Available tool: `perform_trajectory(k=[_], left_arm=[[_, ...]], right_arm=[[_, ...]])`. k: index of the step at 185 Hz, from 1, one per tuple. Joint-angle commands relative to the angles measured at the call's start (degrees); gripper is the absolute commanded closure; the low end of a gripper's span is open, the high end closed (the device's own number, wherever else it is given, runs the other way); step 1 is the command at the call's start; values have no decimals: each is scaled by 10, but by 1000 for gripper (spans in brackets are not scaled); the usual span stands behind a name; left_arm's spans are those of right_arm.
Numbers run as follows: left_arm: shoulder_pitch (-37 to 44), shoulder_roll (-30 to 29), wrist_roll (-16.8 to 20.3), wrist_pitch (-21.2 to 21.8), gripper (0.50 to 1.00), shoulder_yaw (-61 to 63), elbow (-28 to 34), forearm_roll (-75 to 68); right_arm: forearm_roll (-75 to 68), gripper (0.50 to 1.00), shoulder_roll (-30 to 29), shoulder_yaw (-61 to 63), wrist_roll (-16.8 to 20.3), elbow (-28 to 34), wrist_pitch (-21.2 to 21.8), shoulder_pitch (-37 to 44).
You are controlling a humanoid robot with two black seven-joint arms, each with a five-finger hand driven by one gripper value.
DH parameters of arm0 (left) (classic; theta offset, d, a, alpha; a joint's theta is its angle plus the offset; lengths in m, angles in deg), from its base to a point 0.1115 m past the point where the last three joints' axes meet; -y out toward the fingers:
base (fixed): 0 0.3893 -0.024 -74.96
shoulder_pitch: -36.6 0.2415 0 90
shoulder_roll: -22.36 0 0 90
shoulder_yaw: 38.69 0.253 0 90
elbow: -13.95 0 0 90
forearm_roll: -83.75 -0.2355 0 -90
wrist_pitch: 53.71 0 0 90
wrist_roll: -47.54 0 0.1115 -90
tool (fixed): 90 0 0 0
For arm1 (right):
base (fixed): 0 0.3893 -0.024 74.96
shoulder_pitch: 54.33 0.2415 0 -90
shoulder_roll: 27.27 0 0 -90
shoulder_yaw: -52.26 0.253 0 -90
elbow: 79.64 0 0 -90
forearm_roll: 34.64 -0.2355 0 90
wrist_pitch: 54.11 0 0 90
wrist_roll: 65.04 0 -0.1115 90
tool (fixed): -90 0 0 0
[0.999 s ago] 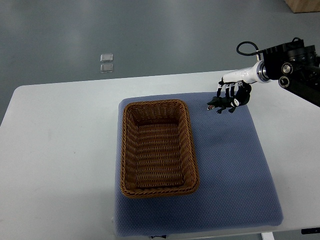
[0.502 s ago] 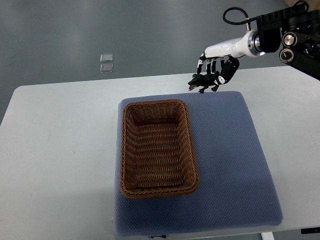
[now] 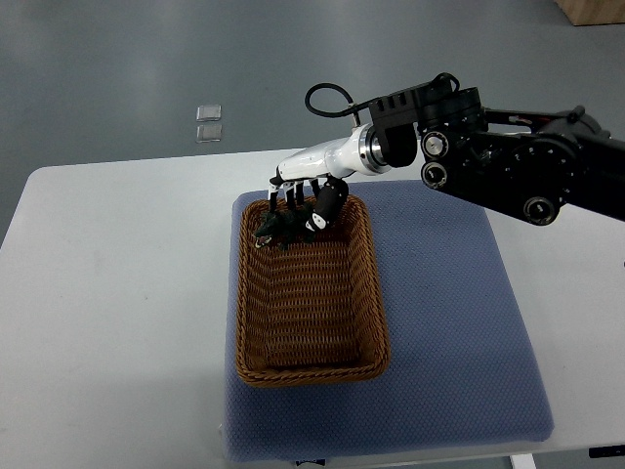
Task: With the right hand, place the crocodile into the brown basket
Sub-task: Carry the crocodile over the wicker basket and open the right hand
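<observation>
The crocodile (image 3: pixel 276 228) is held in the curled fingers of the right hand (image 3: pixel 305 207), and it is seen over the far end of the brown basket (image 3: pixel 367 293), just inside the far rim. Whether it is clear of the basket floor cannot be told from this steep view. The hand is closed around the toy; no finger is spread. The arm is extended across from the right, over the far right corner of the basket.

The step in hand is judged to be the carry over the basket. For a clean drop, the hand is best carried a little toward the middle of the basket, so that the toy is not caught on the far rim. The fingers are best opened only when the toy is low inside the walls. The basket rests on a blue mat (image 3: pixel 459 332), which lies on a white table (image 3: pixel 117 293). The left hand is not seen.
</observation>
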Motion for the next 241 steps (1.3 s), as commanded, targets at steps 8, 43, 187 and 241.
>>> perform_trajectory(k=[8, 43, 187, 241], left_arm=[[0, 0, 0, -1, 500, -1, 0, 0], [0, 0, 0, -1, 500, -1, 0, 0], [0, 0, 0, -1, 500, 0, 0, 0], [0, 0, -1, -1, 500, 0, 1, 0]], right_arm=[[3, 1000, -24, 0, 0, -12, -1, -27], [7, 1000, -40, -1, 1, -16, -16, -63], [31, 628, -43, -13, 2, -29, -9, -96], [20, 581, -6, 41, 2, -29, 18, -69]])
